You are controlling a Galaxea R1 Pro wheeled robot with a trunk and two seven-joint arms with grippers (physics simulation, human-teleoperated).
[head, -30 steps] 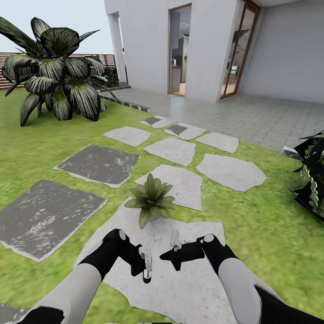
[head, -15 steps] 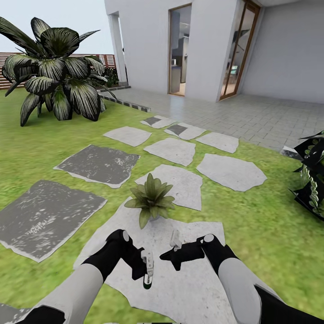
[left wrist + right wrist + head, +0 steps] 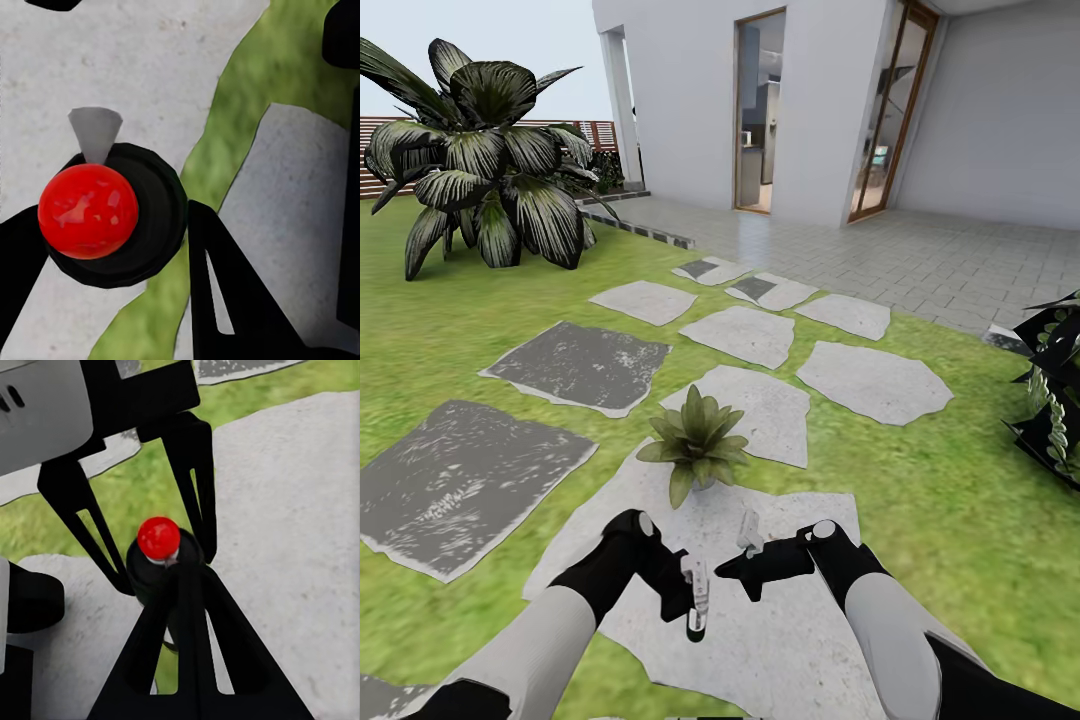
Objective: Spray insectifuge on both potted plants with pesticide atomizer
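Note:
The pesticide atomizer (image 3: 696, 604) hangs over a pale stepping stone (image 3: 790, 640), and my left gripper (image 3: 688, 598) is shut on it. In the left wrist view its dark round body (image 3: 154, 225) and red spot sit between my two black fingers (image 3: 225, 300). My right gripper (image 3: 728, 572) is shut on nothing, close beside the bottle; its tip (image 3: 184, 577) nearly touches the atomizer (image 3: 159, 540). One potted plant (image 3: 695, 445), a low green rosette, stands just beyond both grippers. The other potted plant is out of view.
Grey stepping stones (image 3: 585, 365) cross the lawn toward a tiled patio (image 3: 920, 255) and the house wall. A big striped-leaf shrub (image 3: 485, 150) stands at the far left. A dark plant (image 3: 1055, 400) sits at the right edge.
My left gripper has carried the atomizer a little to the right and lower, closer to the right gripper. The right arm and the plant have not moved.

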